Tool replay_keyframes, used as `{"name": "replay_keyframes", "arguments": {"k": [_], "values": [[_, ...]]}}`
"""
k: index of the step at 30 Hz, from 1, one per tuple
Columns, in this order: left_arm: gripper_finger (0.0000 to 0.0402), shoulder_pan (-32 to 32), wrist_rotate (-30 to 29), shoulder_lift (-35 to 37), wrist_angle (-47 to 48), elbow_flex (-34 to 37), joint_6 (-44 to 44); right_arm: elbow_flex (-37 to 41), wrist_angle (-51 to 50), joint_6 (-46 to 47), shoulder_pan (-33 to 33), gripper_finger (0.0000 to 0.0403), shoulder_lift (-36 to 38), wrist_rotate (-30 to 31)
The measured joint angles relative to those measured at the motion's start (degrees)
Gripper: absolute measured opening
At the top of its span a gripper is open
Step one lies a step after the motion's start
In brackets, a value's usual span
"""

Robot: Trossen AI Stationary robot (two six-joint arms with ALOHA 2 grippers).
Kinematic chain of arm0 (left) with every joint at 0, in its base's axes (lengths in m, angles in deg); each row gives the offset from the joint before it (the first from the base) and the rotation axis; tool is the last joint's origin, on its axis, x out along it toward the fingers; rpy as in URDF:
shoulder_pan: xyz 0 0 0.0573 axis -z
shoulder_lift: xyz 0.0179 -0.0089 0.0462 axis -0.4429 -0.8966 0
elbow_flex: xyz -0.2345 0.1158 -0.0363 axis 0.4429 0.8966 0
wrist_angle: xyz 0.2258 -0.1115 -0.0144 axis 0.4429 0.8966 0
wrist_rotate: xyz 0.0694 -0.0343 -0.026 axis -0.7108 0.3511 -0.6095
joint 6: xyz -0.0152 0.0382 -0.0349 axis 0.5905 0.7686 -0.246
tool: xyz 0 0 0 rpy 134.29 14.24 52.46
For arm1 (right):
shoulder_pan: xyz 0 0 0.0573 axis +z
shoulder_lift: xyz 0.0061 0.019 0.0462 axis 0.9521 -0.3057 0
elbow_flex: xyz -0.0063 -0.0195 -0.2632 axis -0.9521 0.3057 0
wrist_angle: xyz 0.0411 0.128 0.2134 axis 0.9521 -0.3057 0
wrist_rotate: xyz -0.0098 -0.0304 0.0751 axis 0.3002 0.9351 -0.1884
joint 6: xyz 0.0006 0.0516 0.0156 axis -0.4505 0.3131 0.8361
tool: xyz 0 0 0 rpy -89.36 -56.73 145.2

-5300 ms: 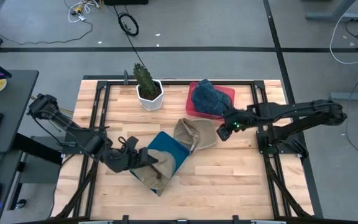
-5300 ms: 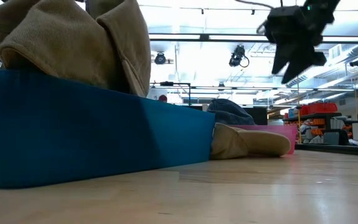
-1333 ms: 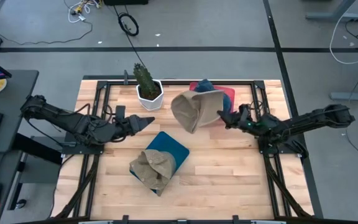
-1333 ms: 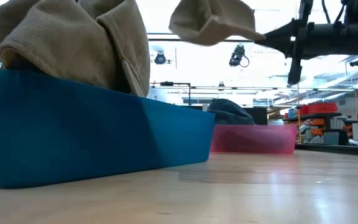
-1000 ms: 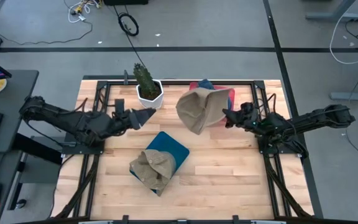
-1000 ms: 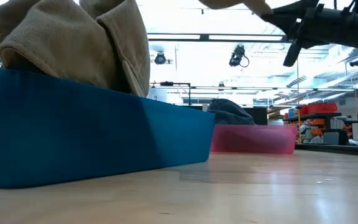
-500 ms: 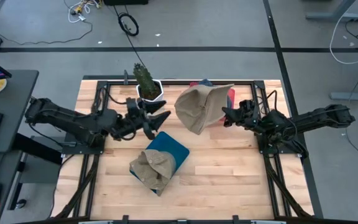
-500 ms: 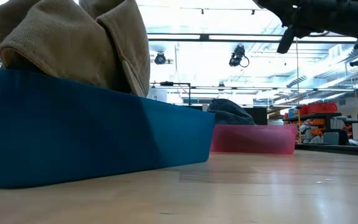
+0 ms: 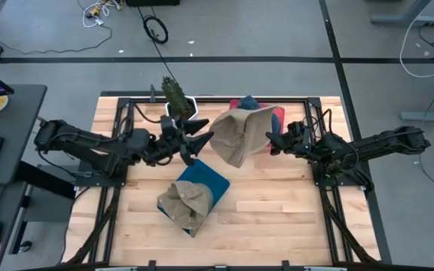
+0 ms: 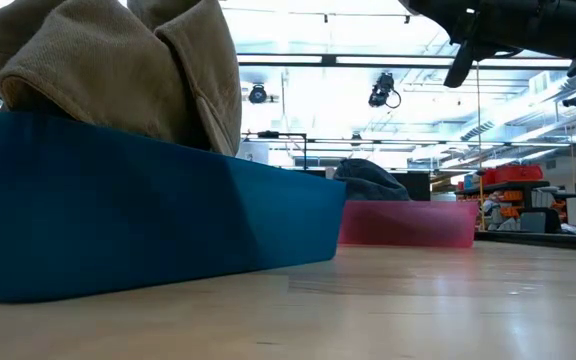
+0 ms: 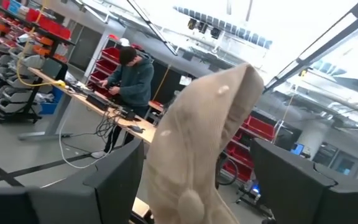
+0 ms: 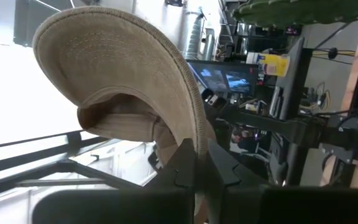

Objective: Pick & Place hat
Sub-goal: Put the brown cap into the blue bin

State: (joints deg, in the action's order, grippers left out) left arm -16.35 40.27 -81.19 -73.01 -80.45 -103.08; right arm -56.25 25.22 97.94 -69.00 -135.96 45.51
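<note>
A tan hat [image 9: 239, 135] hangs in the air above the table's far middle, with my right gripper [image 9: 270, 142] shut on it from the right. My left gripper [image 9: 202, 141] is open right at the hat's left side. In the left wrist view the hat [image 11: 197, 149] fills the space between the two dark fingers [image 11: 114, 186]. A second tan hat [image 9: 185, 202] lies in a blue box [image 9: 208, 181] nearer the front. The held hat is above the top of the low view. My right gripper pinches the hat's brim at its edge [image 12: 194, 134] between its two fingers. The fingers come about level from the table's right side. The hat is lifted clear of everything, its crown turned away from the gripper toward the left arm. My left gripper: whether its fingers touch the hat, I cannot tell.
A red tray [image 9: 277, 114] holding a dark blue hat [image 10: 373, 180] sits at the far side, mostly under the held hat. A cactus in a white pot [image 9: 174, 94] stands behind the left gripper. Bare wood lies along the front and right of the blue box [image 10: 158, 215].
My left gripper has moved toward the table's right, up to the held hat's left side. My right gripper has shut on the hat and lifted it off the table, out of the top of the low view.
</note>
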Motion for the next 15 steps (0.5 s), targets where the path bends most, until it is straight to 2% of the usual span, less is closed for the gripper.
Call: {"name": "replay_keyframes", "arguments": {"k": [10, 15], "values": [[0.0298, -2.59, 5.36, 0.00, 4.04, -0.01, 1.03, 0.00, -0.01, 0.52, 0.02, 0.0006, 0.00, -1.46], [0.0295, -3.04, 6.09, 0.02, 4.65, -0.01, 1.17, 0.00, -0.71, 0.52, 0.02, 0.0006, 0.00, -1.53]]}}
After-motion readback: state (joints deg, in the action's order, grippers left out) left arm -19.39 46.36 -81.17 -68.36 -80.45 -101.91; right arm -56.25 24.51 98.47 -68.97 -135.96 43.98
